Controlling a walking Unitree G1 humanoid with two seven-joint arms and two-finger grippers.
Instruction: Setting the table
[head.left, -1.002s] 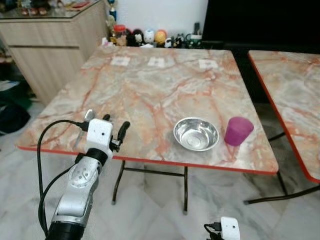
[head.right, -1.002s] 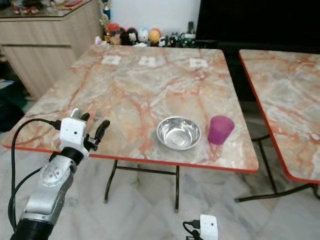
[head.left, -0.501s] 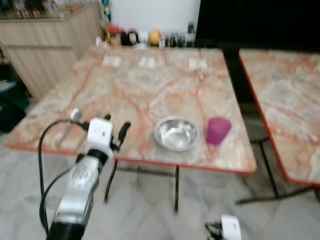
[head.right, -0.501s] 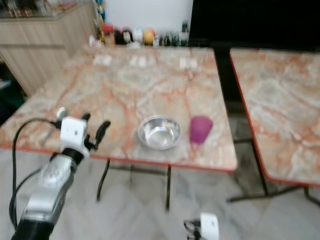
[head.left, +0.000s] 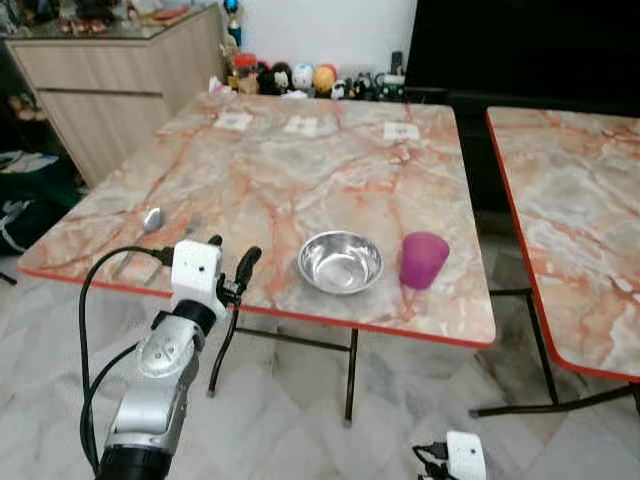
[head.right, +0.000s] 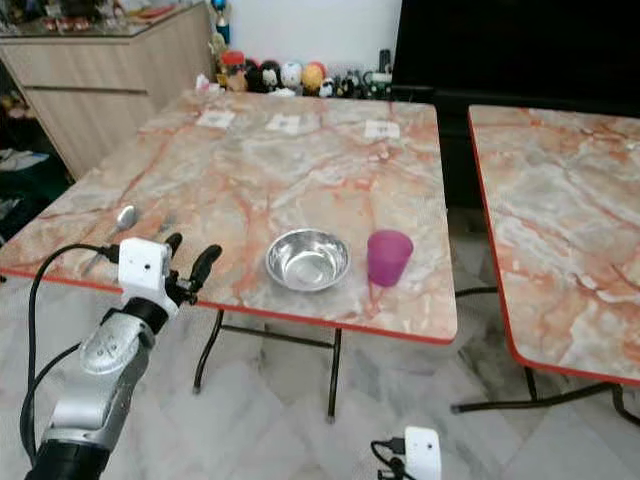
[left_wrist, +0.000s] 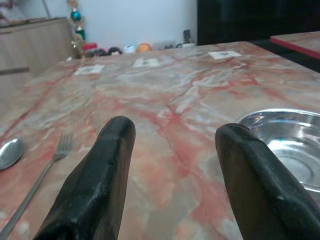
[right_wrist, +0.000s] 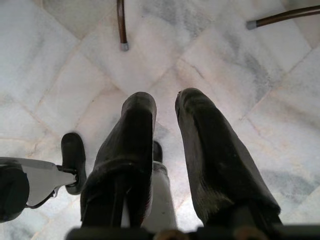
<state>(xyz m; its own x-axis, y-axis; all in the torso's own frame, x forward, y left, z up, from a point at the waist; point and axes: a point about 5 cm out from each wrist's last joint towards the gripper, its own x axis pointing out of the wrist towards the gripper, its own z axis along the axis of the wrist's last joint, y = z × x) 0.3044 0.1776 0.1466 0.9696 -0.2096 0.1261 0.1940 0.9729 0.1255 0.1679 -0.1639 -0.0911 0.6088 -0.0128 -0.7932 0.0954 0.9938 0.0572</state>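
Observation:
A marble table (head.left: 260, 170) with a red rim stands before me. Near its front edge sit a steel bowl (head.left: 340, 262) and, to the right of it, a purple cup (head.left: 423, 260). At the front left corner lie a spoon (head.left: 150, 220) and a fork (left_wrist: 50, 162) side by side. My left gripper (head.left: 232, 255) is raised just in front of the table's front edge, between the cutlery and the bowl, open and holding nothing. The right gripper (right_wrist: 166, 100) hangs low, pointing at the floor, fingers slightly open with nothing in them.
A second marble table (head.left: 570, 200) stands close on the right, with a narrow gap between the two. Small figurines (head.left: 290, 78) and three paper cards (head.left: 303, 125) line the far edge. A wooden cabinet (head.left: 120, 90) stands at the left. Folding metal legs (head.left: 350, 370) stand on the tiled floor.
The whole view has shifted, so the camera moved: the table now sits a little farther off, and the spoon and fork have come into sight. My left gripper keeps its open pose.

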